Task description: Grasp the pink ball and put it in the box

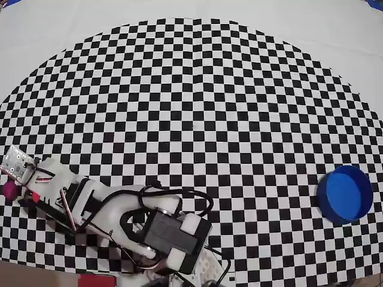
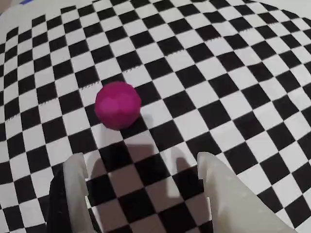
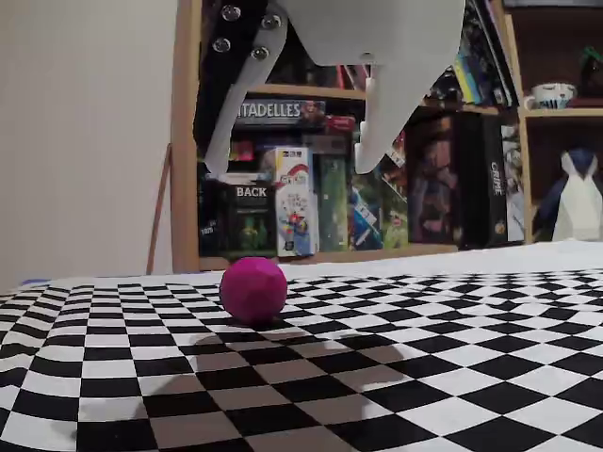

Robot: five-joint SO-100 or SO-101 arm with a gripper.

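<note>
The pink ball (image 2: 118,105) rests on the checkered mat just ahead of my gripper (image 2: 141,158) and a little left of its centre line in the wrist view. The jaws stand part open with only mat between the white fingers (image 2: 77,184). From the low fixed view the gripper (image 3: 288,169) hangs above the mat, just right of and above the ball (image 3: 253,290), not touching it. In the overhead view the ball (image 1: 10,190) lies at the far left edge and the blue box (image 1: 345,194) sits far off at the right edge, open-topped.
My arm (image 1: 119,209) stretches along the mat's lower left. The checkered mat (image 1: 197,119) ends in a curved border on a white table. A bookshelf with game boxes (image 3: 301,198) stands behind the table.
</note>
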